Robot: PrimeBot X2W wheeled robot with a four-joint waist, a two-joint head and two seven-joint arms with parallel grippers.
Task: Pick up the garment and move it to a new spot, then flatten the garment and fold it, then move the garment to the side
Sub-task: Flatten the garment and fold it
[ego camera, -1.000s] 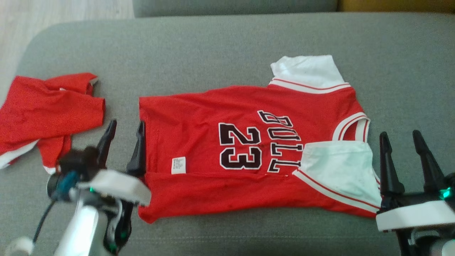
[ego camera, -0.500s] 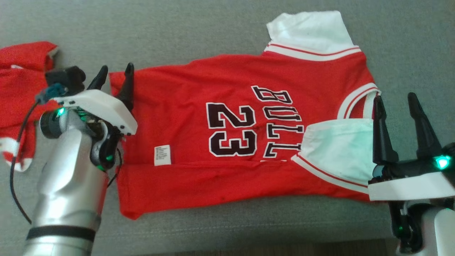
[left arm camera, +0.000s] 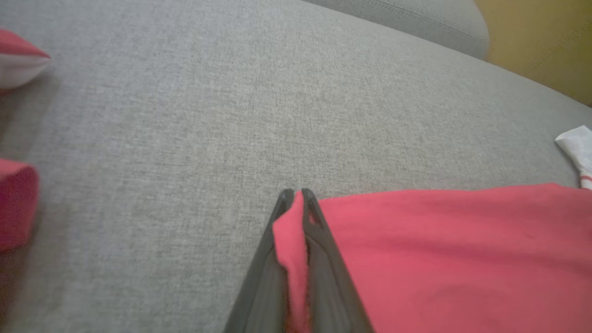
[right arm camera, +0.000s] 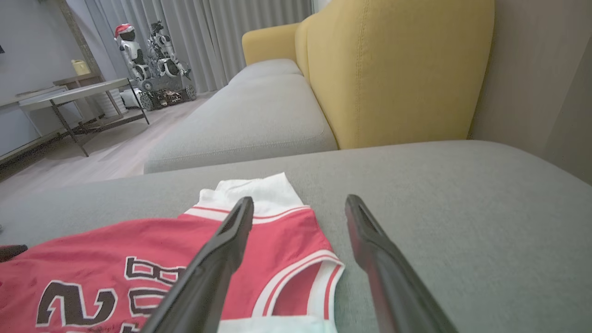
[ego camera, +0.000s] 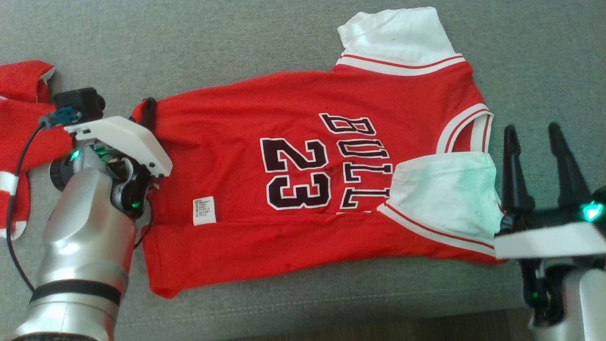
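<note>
surface: grey fabric sofa seat (ego camera: 284,38), yellow upholstered backrest (right arm camera: 397,69) behind
garment: red fabric basketball jersey with white sleeves (ego camera: 227,123), spread flat mid-seat, "23" facing up
left jaws: pinched shut on the jersey's far hem corner, red fold between them
right jaws: wide apart, empty, just beside the near white sleeve
other: crumpled second red garment (ego camera: 23,128) at left, apart from the jersey

The grey sofa cushion (ego camera: 213,42) is seen spread across its middle with the red jersey (ego camera: 227,118), and a second red garment (ego camera: 19,113) is laid at its left edge.
</note>
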